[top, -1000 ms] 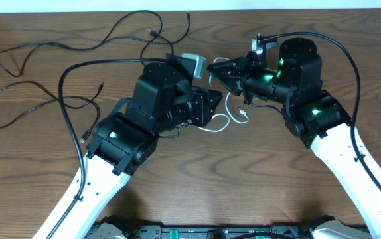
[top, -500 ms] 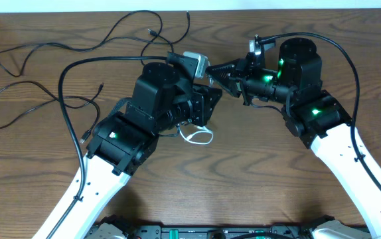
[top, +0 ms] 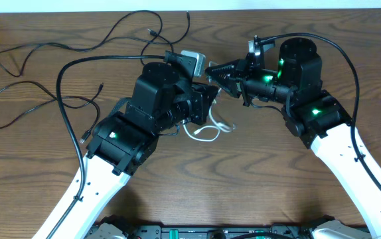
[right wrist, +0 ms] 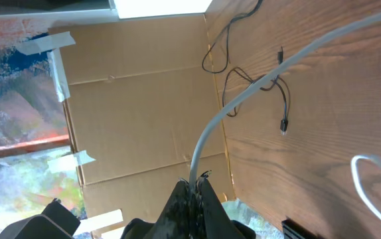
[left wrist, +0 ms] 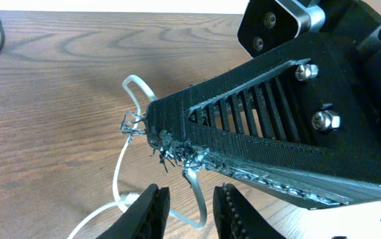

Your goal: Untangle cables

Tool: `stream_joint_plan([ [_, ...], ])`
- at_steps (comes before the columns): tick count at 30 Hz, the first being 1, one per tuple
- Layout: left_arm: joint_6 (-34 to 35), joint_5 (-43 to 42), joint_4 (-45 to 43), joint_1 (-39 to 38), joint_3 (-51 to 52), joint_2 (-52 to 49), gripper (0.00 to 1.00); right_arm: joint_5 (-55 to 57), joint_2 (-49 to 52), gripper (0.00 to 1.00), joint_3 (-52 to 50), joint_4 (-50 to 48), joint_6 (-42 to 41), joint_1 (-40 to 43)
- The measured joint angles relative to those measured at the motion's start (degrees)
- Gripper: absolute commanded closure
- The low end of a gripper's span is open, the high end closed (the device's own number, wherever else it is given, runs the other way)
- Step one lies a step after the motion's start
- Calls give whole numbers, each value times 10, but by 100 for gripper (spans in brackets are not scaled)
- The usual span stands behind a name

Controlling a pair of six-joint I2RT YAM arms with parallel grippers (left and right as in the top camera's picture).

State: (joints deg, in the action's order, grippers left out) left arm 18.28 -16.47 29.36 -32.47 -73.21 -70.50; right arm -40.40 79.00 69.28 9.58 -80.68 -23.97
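Right hand (right wrist: 192, 189): clenched on the white cable (right wrist: 243, 97). In the right wrist view the two fingers are pressed together and the cable leaves their tips, rising in a taut curve above the tabletop (top: 243, 172). In the overhead view this hand points to the left, toward the left arm, near the middle of the tabletop's far half.

Left hand (left wrist: 190, 211): released. The left wrist view shows its two fingertips (left wrist: 154, 209) standing apart, with a strand of the white cable passing through the gap between them. Contact between the strand and either finger cannot be determined. The right hand's tips sit just beyond the left hand, pinching the same cable a little further along.

White cable, remainder: slack loops hang in the air directly below the two hands, on the near side of the left wrist.

Black cables (top: 51, 44): spread in open curves over the far left area of the tabletop, well apart from both hands. Whether they cross the white cable cannot be determined.

A cardboard wall (right wrist: 137, 99) stands at the tabletop's left edge.
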Motion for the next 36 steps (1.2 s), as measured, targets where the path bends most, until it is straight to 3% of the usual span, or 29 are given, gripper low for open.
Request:
stream_joint_plan([
  [6,-2,-2,0,0,0,0,81,-15,0,98,0,0,-1,0],
  [7,-2,-1,0,0,0,0,91,-17,0,98,0,0,-1,0],
  [8,-2,-2,0,0,0,0,92,-19,0,98,0,0,-1,0],
  [18,-3,-2,0,0,0,0,93,-13,0,98,0,25,9,0],
  [22,-1,1,1,0,0,0,92,19,0,81,0,47,54,0],
  [26,1,7,2,0,0,2,93,60,0,70,0,50,156,7],
  [27,1,13,3,0,0,3,93,67,0,55,0,50,181,11],
  [29,3,31,5,0,0,10,93,70,0,39,0,51,219,26],
  [33,14,53,8,0,0,31,93,69,-1,35,0,68,252,55],
  [36,21,61,9,0,0,48,93,69,-1,25,0,91,267,71],
])
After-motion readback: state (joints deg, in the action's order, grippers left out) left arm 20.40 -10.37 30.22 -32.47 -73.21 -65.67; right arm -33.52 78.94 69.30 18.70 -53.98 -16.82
